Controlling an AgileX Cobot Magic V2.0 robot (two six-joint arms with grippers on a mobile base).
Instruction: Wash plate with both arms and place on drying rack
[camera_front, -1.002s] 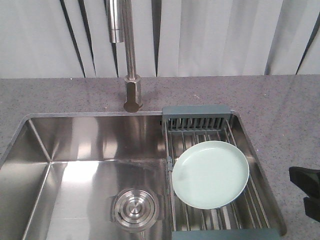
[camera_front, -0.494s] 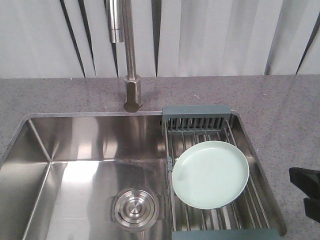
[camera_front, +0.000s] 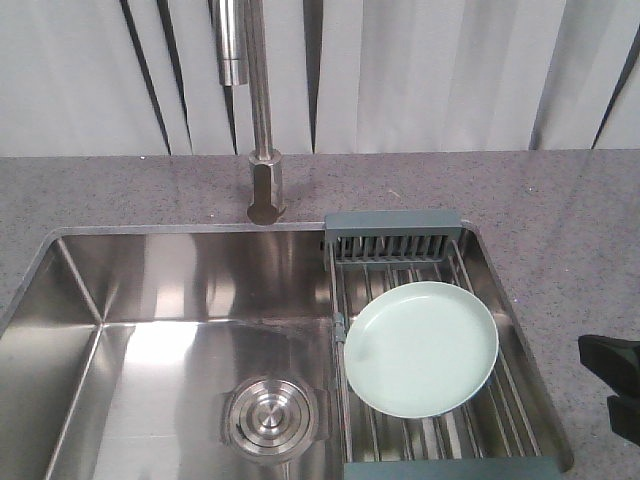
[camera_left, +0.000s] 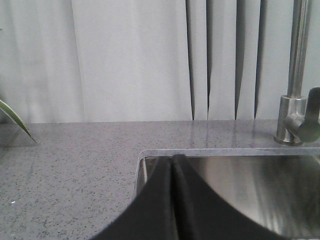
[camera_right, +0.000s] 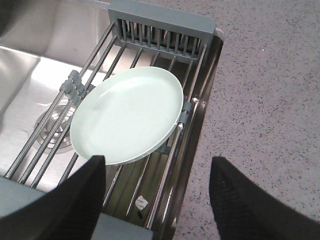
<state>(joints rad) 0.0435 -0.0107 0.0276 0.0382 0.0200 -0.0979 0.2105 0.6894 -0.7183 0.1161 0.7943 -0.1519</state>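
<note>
Fingers of the right end effector stand wide apart in the near foreground of its wrist view, gripping nothing, above the near end of the rack. Just beyond lies the plate, face up on the steel wires: round, pale mint green, shallow raised rim, touched by neither arm. Being round, it has no long axis; it seems to lie nearly flat. Rack and plate fill the right side of the sink, with the drain to their left. Pads of the left end effector are pressed together, empty, over the sink's left rim. Farther back the faucet rises from the grey desk.
</note>
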